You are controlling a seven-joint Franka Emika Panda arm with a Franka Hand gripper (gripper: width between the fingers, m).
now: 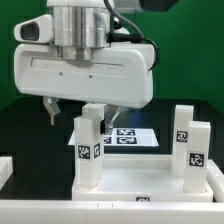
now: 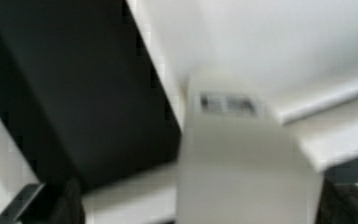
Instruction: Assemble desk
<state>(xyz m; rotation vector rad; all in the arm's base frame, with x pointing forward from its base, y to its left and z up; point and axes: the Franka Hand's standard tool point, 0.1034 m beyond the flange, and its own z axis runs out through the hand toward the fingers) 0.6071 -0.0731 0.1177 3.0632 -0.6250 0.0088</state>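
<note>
Legs first: we see four white block legs standing upright on the tabletop [image 1: 150, 182], each with a tag: one at the front on the exterior view's left [image 1: 86, 150], one just behind it, one at the far right [image 1: 198, 146], one just behind that [image 1: 183, 128]. Gripper [image 1: 80, 112] hangs right over the front left leg, its wide white body filling the upper frame; a dark fingertip [image 1: 51, 108] shows clear to the left of the leg. The jaws are wide open and do not hold the leg. Marker board [image 1: 130, 137] lies flat behind the desk, between the legs, partly hidden by them. Tabletop rim runs along the front edge, and we see open room between left pair and right pair. Surface is a dark table [image 1: 25, 140] against a green backdrop [image 1: 195, 60]. Wrist view is blurred: a white leg [image 2: 247, 160] close up, white desk parts behind, black surface beside.
</note>
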